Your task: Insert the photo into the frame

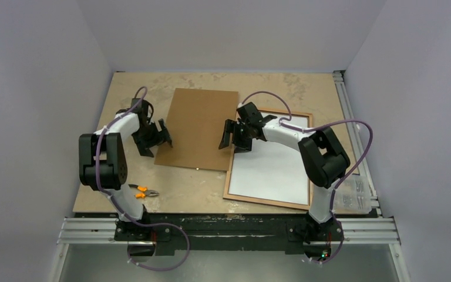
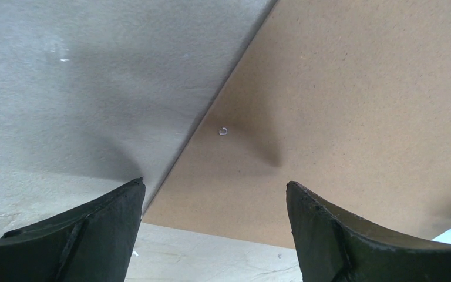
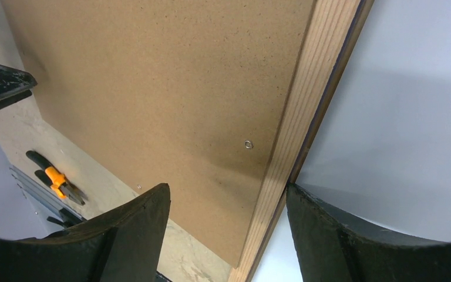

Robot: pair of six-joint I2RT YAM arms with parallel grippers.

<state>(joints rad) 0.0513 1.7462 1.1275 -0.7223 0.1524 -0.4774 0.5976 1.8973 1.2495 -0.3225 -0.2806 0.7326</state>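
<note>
The frame (image 1: 267, 201) lies back side up at the right, its light wood rail (image 3: 305, 100) around a plain white sheet (image 1: 270, 170). The photo's colour print shows in no view. A plain brown backing board (image 1: 197, 126) lies at the centre, its right edge against the frame's left rail. My right gripper (image 1: 232, 143) is open astride that rail (image 3: 228, 188), with one finger over the board and the other over the white sheet. At the board's left edge my left gripper (image 1: 160, 140) is open and holds nothing (image 2: 214, 187).
Orange-handled pliers (image 1: 142, 191) lie near the front left of the table. A small metal ring (image 3: 248, 144) is set in the board near its edge. Aluminium rails (image 1: 343, 106) run along the right side, and a clear plastic item (image 1: 352, 197) sits at the front right.
</note>
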